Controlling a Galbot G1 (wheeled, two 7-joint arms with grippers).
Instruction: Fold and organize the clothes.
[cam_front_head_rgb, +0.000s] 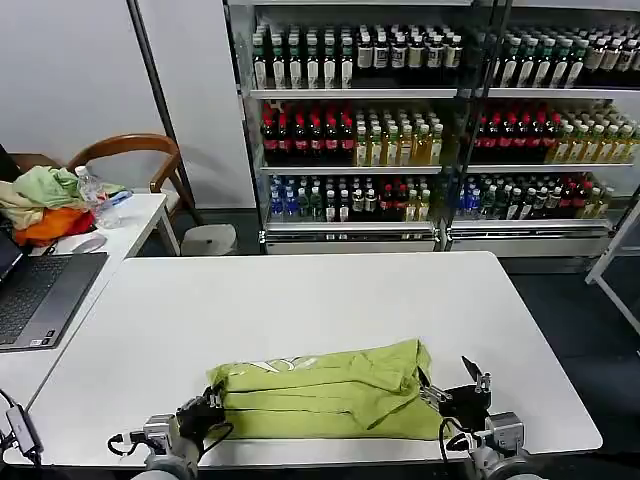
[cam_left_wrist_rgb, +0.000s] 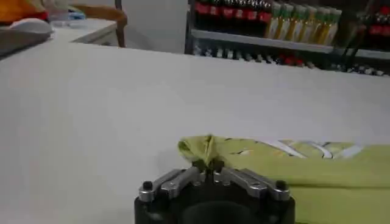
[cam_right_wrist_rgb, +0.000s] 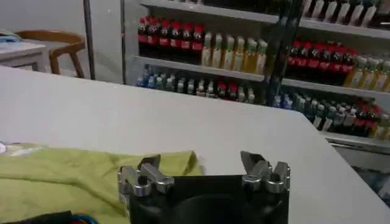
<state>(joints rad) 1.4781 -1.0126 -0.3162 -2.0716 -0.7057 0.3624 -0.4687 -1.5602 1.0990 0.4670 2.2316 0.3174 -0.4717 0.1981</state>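
Observation:
The clothes, a lime yellow-green T-shirt (cam_front_head_rgb: 330, 390), lie folded into a band near the front edge of the white table (cam_front_head_rgb: 300, 300), with a white print showing at the top fold. My left gripper (cam_front_head_rgb: 208, 407) is at the shirt's left end, shut on a pinch of its fabric (cam_left_wrist_rgb: 207, 152). At the shirt's right end my right gripper (cam_front_head_rgb: 455, 385) stands open, one finger over the fabric's corner (cam_right_wrist_rgb: 177, 163) and the other over bare table.
A side table at the left holds a laptop (cam_front_head_rgb: 35, 300), a heap of pale green, beige and orange garments (cam_front_head_rgb: 45, 205) and a bottle. A wooden chair (cam_front_head_rgb: 135, 150) stands behind it. Drink shelves (cam_front_head_rgb: 430, 120) line the back.

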